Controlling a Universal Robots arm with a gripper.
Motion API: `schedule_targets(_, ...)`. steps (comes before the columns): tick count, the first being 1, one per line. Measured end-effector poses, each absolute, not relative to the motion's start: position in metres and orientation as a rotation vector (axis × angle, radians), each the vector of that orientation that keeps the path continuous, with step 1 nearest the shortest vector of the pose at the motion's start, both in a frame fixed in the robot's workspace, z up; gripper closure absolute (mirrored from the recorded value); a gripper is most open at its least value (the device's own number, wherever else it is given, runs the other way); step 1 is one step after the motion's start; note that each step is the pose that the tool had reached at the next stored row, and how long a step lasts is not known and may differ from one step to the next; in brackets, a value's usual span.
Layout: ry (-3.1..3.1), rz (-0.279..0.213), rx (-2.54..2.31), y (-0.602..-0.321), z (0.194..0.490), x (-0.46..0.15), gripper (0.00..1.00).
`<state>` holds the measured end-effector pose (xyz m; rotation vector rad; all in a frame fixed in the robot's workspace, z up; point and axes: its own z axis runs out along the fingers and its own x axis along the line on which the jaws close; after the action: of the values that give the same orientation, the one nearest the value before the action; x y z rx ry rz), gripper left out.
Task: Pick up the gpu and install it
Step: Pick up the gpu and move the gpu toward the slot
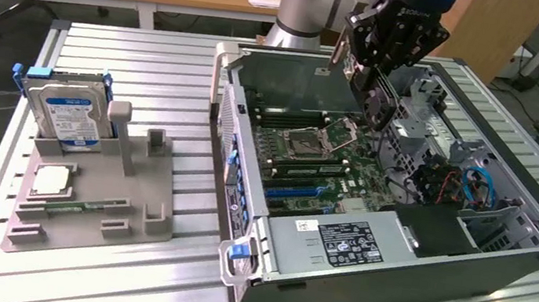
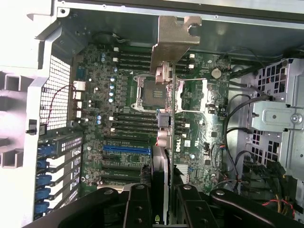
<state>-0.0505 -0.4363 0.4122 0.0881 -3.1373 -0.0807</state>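
On the left of the exterior view I see the tray (image 1: 126,194) on the bench (image 1: 155,64), with the hard drive (image 1: 68,115) standing upright in it. Right of it lies the open case (image 1: 418,299). Above its motherboard (image 1: 320,166), in the upper centre of the frame, my claw (image 1: 379,87) pinches the gpu (image 1: 379,111) edge-down. Whether the card touches a slot I cannot tell. In the wrist view it runs edge-on from the claw to its bracket (image 2: 173,35). I judge the card light and stiff but fragile. It is best held by its flat faces near the upper edge, away from the components.
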Motion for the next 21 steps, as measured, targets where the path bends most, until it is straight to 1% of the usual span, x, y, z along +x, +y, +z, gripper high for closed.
schedule_targets(21,-3.107,-0.08,0.402,-0.4364,0.4122,-0.0506,0.73)
